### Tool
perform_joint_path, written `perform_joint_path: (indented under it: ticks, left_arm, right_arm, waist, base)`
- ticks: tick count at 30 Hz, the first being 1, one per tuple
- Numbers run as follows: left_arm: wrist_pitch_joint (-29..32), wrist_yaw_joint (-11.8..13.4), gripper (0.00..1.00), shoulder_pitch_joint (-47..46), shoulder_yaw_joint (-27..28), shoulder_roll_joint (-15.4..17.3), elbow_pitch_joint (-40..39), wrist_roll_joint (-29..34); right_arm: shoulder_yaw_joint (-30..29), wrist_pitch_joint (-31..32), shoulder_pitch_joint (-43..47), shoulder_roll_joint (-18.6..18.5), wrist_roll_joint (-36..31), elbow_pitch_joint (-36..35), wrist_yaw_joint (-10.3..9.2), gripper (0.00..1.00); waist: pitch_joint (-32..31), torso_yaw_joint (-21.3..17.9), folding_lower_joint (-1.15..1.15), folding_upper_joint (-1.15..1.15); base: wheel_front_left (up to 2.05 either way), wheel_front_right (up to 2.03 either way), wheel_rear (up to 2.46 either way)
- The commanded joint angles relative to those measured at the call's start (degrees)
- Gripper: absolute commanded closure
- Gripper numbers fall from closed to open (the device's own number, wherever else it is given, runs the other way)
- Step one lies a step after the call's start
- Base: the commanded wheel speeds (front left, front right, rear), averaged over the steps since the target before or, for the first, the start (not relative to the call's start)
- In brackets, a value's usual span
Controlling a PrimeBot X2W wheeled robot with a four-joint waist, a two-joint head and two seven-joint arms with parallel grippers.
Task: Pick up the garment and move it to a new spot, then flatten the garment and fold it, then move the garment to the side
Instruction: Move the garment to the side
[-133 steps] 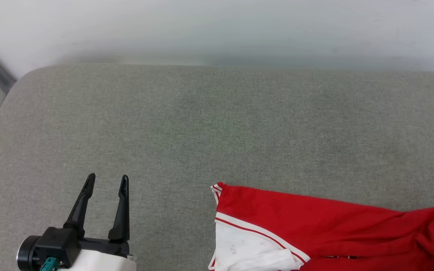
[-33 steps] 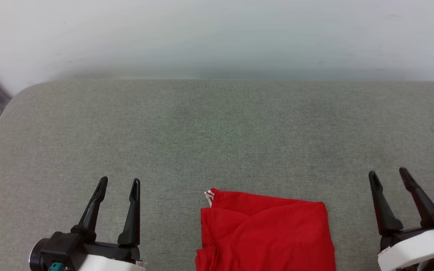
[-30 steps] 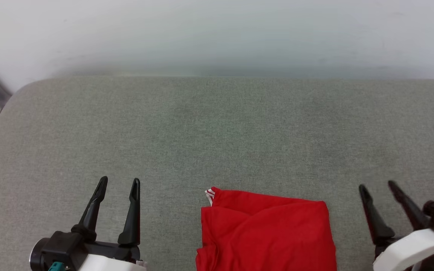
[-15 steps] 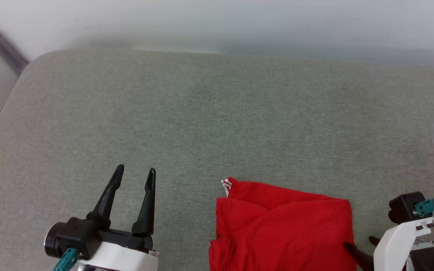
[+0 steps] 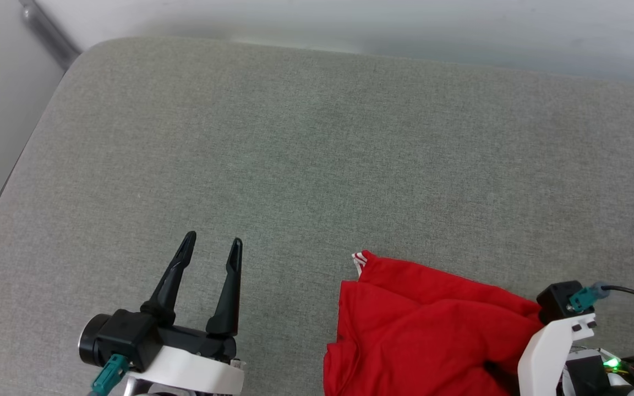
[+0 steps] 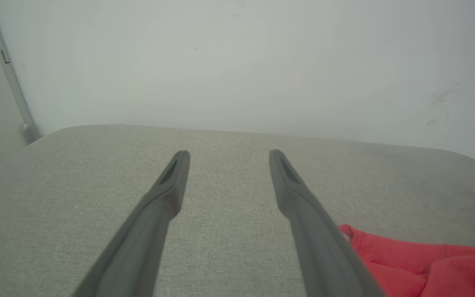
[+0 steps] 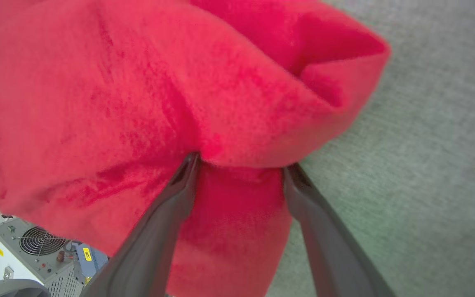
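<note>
**Soft red bundle at the near edge, right fingers nosed into it**

A grey-green fabric pad (image 5: 317, 137) runs back to a pale wall (image 6: 237, 62), most of it bare. The garment (image 5: 427, 330) lies at the near edge, right of centre, gathered into a compact layered block. It shows all red, with only a scrap of striped trim (image 5: 359, 258) poking out at its far left corner. No sleeve or print is visible.

It looks light, limp knit cloth with no stiffness. From the right wrist view its near right corner has puckered and bulged over the fingertips. I'd expect a pull on one layer to peel the block open, and a pinch at one point to let the rest sag and spill. The safer hold, to my eye, is through the whole stack at that thick right edge, or at two corners together.

The right gripper (image 7: 242, 161) has its jaws spread wide with both tips pushed in under the bulge, cloth between them but nothing clamped. The left gripper (image 5: 213, 239) hangs over bare pad well to the left of the garment, its jaws also wide and empty.

Past the pad's edge, a pale cabinet with a fan grille (image 7: 27, 251) stands below.
</note>
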Motion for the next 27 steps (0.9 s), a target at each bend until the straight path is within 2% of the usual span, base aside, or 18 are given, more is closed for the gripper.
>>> perform_joint_path:
  ticks: [1, 2, 7, 11, 15, 20, 24, 27]
  left_arm:
    - [-0.12, -0.07, 0.0, -0.68, -0.27, 0.08, 0.18, 0.37]
    - [-0.12, -0.06, 0.0, -0.73, -0.4, 0.14, 0.33, 0.58]
    - [-0.12, -0.06, 0.0, -0.75, -0.82, -0.07, 0.72, 0.8]
    - [-0.12, -0.06, 0.0, -1.17, -1.36, 0.03, 0.38, 0.63]
    - [-0.12, -0.07, 0.0, -2.05, -1.62, -0.2, -0.34, 0.63]
    - [-0.12, -0.08, 0.0, -3.99, -2.95, -0.46, -1.01, 2.72]
    - [-0.12, -0.06, 0.0, -6.84, -6.21, -0.37, -1.1, 3.66]
    - [-0.12, -0.06, 0.0, -9.31, -8.15, -0.02, -1.4, 4.17]
  right_arm:
    - [1.66, -0.52, 0.39, 0.85, 0.55, 2.71, 0.02, 0.71]
    - [2.23, -1.15, 0.03, 0.66, 0.52, 3.6, 0.02, 1.0]
    - [5.43, -5.45, -2.4, -3.69, -1.76, 5.08, -0.04, 1.0]
    - [8.14, -8.03, -6.0, -8.58, -4.39, 3.52, -0.11, 1.0]
    - [12.98, -8.74, -9.38, -14.84, -7.36, 0.91, -0.04, 1.0]
    - [20.0, -7.95, -14.77, -25.41, -8.62, -0.9, -0.04, 1.0]
    - [22.01, -8.91, -18.61, -32.39, -8.63, -0.33, -0.03, 1.0]
    - [21.3, -10.71, -21.19, -35.69, -8.04, 1.43, -0.02, 1.0]
  waist:
    - [0.15, 0.12, 0.0, 0.0]
    - [0.17, 0.14, 0.0, 0.0]
    - [-0.14, -0.92, 0.0, 0.0]
    - [-0.49, -3.49, 0.0, 0.0]
    - [-0.34, -7.42, 0.0, 0.0]
    - [1.56, -14.05, 0.0, 0.0]
    - [4.15, -18.37, 0.0, 0.0]
    - [6.81, -21.59, 0.0, 0.0]
  base:
    - [0.0, 0.0, 0.0]
    - [0.0, 0.0, 0.0]
    - [0.0, 0.0, 0.0]
    - [0.0, 0.0, 0.0]
    - [0.0, 0.0, 0.0]
    - [0.0, 0.0, 0.0]
    - [0.0, 0.0, 0.0]
    - [0.0, 0.0, 0.0]
